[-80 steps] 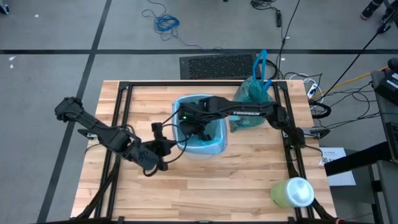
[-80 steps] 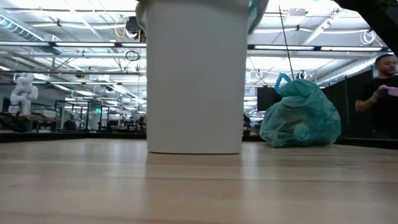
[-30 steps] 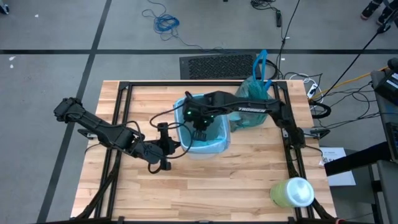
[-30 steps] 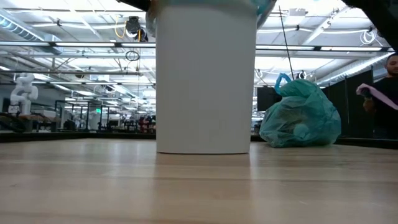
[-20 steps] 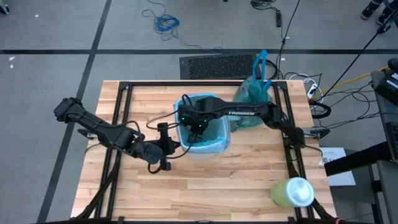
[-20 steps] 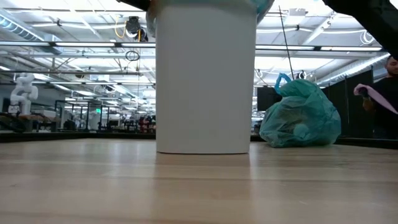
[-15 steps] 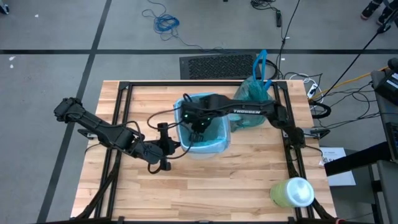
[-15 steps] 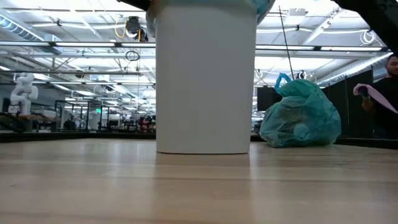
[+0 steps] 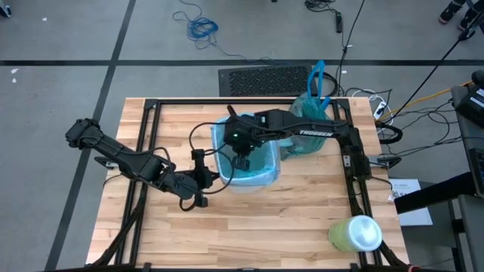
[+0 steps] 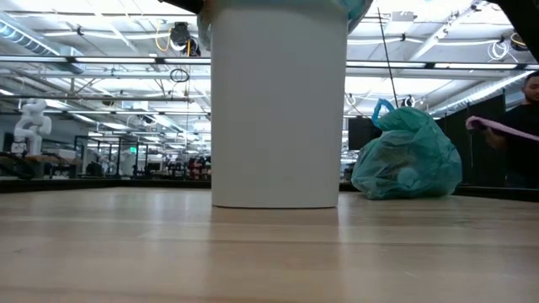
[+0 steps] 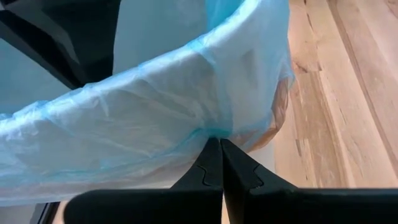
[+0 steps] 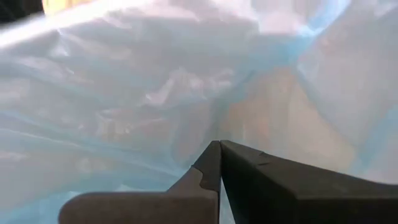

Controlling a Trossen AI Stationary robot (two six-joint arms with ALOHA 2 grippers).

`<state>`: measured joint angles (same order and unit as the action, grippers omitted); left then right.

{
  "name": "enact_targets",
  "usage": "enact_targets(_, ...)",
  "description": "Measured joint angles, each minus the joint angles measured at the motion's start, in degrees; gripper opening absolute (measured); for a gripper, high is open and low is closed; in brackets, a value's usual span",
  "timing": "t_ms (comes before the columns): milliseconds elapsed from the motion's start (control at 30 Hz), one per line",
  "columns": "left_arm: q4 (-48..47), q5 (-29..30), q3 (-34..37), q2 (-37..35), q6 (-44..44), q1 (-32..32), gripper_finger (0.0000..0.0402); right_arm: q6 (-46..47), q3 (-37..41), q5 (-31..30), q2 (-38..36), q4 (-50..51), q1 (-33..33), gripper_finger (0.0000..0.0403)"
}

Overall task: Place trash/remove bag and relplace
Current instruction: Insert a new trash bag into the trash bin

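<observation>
A white bin (image 10: 278,109) stands mid-table, lined with a pale sky-blue bag (image 9: 261,172) whose edge is folded out over the rim. My left gripper (image 9: 210,178) is at the bin's left rim, shut on that folded edge. Reaching down from above, my right gripper (image 9: 243,161) is shut inside the bin's mouth, with blue film (image 12: 155,93) all around its tips. The full teal bag (image 9: 306,125) with blue loop handles rests on its base at the table's far right. The trash is hidden. My left gripper pinches the blue bag's folded-over edge (image 11: 214,129) between its two fingertips, just outside the bin's rim. It comes slanting down from the table's left. The film puckers toward the tips and lies draped over the rim. My right gripper: whether its shut tips touch the film, I cannot tell.
A pale-green container with a white top (image 9: 355,234) stands at the table's near right corner. In the low view a person (image 10: 518,118) is in the room beyond the table's right side. Bare wood lies in front of the bin.
My right gripper has stayed inside the bin's mouth while its wrist has risen a little and tipped more steeply downward. The bin with its blue bag and my left gripper have shifted a little to the right; the teal bag has kept still.
</observation>
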<state>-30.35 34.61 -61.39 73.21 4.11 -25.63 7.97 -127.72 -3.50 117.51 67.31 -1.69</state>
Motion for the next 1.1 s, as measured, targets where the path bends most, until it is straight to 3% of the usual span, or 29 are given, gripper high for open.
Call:
enact_targets(667, -0.6, -0.7, 0.0, 0.0, 1.3, 0.0, 0.0, 0.0, 0.0, 4.0, 11.5, 1.4, -1.4, 0.0)
enact_targets(1100, -0.5, -1.1, 0.0, 0.0, 1.1, 0.0, 0.0, -4.0, 0.0, 3.4, 4.5, 1.3, -0.5, 0.0)
